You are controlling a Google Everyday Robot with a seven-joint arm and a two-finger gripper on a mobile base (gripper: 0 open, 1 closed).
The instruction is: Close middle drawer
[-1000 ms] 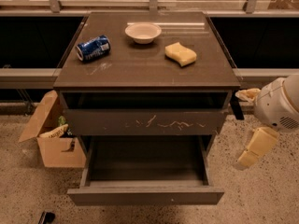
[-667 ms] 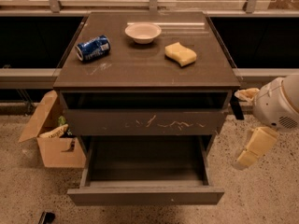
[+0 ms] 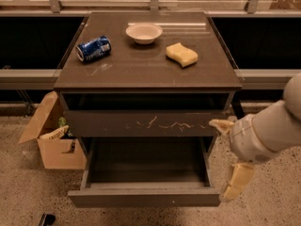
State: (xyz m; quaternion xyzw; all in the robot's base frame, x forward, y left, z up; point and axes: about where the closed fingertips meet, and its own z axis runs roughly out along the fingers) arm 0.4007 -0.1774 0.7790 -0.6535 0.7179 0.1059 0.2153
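Note:
The middle drawer (image 3: 143,197) is a wide, shallow dark grey-brown drawer with a plain front. It stands pulled far out from the cabinet, and its inside looks empty. Above it, the drawer with white scratches on its front (image 3: 141,124) is out a little. My gripper (image 3: 228,154) is at the right of the cabinet, just beside the open drawer's right front corner. It is open and empty, with one cream finger (image 3: 220,125) near the scratched drawer's right end and the other finger (image 3: 236,181) hanging by the middle drawer's right side.
On the cabinet top (image 3: 141,74) lie a blue can (image 3: 93,49) on its side, a white bowl (image 3: 144,33) and a yellow sponge (image 3: 181,54). An open cardboard box (image 3: 55,140) stands on the floor at the cabinet's left. Dark shelving runs behind.
My gripper and arm have moved left and down, closer to the right front corner of the open drawer. The drawers have not moved.

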